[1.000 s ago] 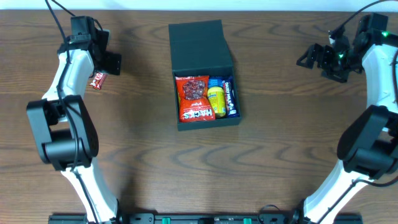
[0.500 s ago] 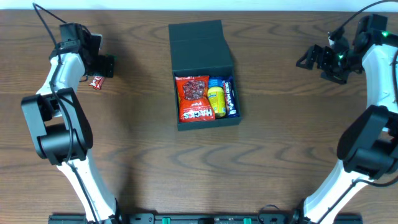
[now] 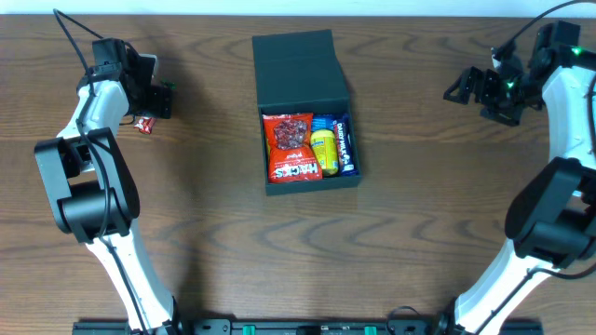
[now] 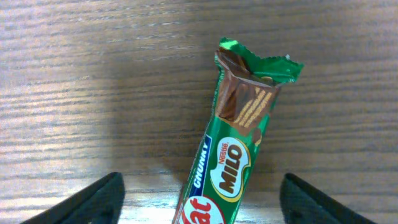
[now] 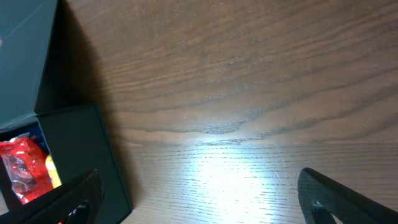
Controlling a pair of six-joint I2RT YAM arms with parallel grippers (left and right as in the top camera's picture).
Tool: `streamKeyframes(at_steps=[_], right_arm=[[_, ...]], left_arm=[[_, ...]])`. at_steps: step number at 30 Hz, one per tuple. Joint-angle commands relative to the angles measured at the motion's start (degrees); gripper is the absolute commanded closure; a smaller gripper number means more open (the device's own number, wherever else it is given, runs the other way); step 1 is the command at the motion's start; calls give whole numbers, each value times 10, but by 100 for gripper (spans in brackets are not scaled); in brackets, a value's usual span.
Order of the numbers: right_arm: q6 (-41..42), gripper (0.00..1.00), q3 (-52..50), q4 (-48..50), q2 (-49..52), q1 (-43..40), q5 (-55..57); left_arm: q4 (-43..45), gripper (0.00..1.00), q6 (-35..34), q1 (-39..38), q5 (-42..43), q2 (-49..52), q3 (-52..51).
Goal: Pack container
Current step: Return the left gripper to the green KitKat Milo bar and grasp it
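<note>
Lowered and closing around the Milo bar (image 4: 239, 155) on the counter (image 3: 214, 233), the left hand (image 4: 202, 200) likely needs to pinch it and carry it to the container (image 3: 313, 185)

The open container (image 3: 312, 183) sits mid-table, its raised lid (image 3: 298, 70) walling off the 12 o'clock side. Snack packets (image 3: 291, 147) crowd its inside. The table (image 3: 419, 214) is bare at its 3, 6 and 9 o'clock. A Milo bar (image 4: 239, 143) lies between the left gripper's (image 4: 202, 186) spread fingers.

wooden table (image 3: 205, 214) — container (image 3: 298, 65), milo bar (image 4: 236, 155)
</note>
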Motion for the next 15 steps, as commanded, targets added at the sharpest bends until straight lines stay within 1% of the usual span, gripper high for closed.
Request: streamKeyframes(at_steps=[1, 3, 8, 11, 15], right_arm=[[-4, 1, 8, 0, -15, 3, 0], [-4, 1, 8, 0, -15, 5, 0], [-4, 1, 8, 0, -15, 5, 0], [-4, 1, 8, 0, -15, 6, 0], [-4, 1, 8, 0, -15, 7, 0]], left_arm=[[1, 35, 2, 3, 5, 10, 2], [0, 44, 1, 3, 2, 14, 2], [-9, 48, 2, 2, -10, 18, 2], [-12, 55, 2, 2, -24, 18, 2], [-14, 62, 2, 2, -24, 18, 2]])
